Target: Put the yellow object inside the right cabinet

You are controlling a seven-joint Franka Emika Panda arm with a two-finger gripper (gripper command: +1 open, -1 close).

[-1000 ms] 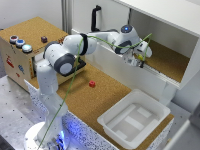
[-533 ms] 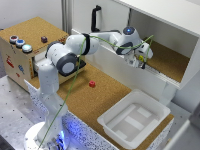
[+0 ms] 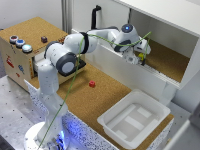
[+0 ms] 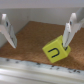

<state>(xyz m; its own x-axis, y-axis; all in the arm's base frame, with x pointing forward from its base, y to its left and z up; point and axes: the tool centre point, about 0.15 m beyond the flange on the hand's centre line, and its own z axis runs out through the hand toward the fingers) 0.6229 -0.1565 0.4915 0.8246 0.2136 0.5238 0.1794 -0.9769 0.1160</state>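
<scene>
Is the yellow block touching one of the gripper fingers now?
Touching. The wrist view shows the yellow block against one finger; the other finger stands apart.

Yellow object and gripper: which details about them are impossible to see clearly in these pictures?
- Exterior view: yellow object too small; gripper hides most of it.
- Wrist view: blur leaves contact between the cube and the finger unclear.
- Wrist view: fingers cut off by frame edge.
- Right cabinet interior partly hidden behind the arm.

Cork tabletop (image 3: 107,92); speckled grey floor (image 3: 15,107); pale wall (image 3: 30,9)
</scene>
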